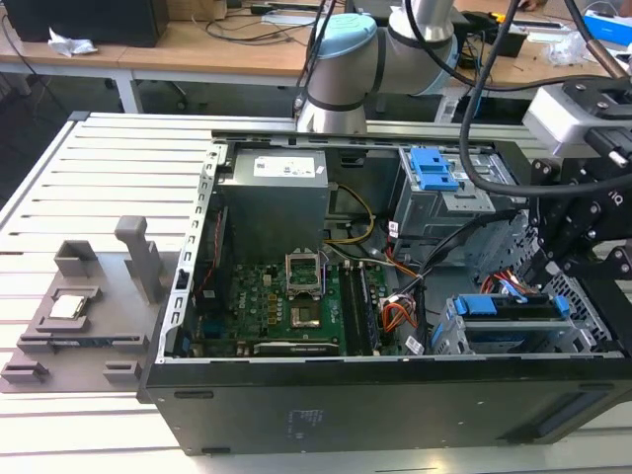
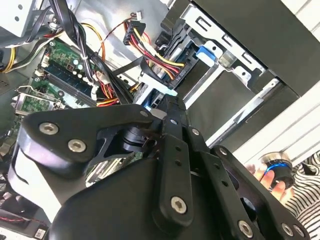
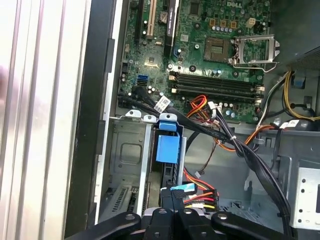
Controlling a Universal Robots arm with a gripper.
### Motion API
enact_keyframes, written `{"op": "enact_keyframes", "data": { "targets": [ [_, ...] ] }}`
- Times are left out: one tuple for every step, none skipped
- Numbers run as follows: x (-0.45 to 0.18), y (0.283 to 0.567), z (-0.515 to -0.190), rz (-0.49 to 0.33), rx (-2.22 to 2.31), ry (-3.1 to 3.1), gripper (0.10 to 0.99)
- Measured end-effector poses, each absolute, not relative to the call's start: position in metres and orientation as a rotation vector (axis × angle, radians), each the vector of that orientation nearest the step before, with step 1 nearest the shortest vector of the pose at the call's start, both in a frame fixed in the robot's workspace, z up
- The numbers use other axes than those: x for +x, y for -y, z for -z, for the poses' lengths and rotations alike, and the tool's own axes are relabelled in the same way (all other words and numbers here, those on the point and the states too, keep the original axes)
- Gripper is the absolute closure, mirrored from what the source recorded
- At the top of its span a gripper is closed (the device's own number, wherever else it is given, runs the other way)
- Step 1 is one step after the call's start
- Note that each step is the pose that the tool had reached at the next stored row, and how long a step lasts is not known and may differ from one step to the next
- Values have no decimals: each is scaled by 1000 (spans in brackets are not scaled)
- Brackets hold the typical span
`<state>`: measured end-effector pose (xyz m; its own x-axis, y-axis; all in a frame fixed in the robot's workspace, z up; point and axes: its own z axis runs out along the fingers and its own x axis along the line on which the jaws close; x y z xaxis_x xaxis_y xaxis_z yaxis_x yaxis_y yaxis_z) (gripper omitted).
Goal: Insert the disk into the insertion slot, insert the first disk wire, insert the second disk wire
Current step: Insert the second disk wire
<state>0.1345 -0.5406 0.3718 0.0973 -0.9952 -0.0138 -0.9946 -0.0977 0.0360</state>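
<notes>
My jaws (image 3: 172, 200) are pinched narrow on a light-blue plug (image 3: 181, 188) just behind the disk (image 3: 166, 148), which sits in the slot (image 3: 131, 150), with red-yellow wires (image 3: 200, 192) and black cables (image 3: 240, 147) crowding alongside.

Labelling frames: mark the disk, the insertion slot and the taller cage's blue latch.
disk (image 1: 513, 306), exterior view, on its blue carrier's top edge.
insertion slot (image 1: 446, 334), exterior view, on the cage's perforated side wall.
blue latch (image 1: 432, 168), exterior view, on its ridged top face.
</notes>
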Motion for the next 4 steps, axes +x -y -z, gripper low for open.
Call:
{"op": "enact_keyframes", "data": {
  "targets": [
    [134,541,-372,53,2314,2098,980],
    [134,541,-372,53,2314,2098,980],
    [134,541,-372,53,2314,2098,980],
    [134,541,-372,53,2314,2098,980]
  ]
}}
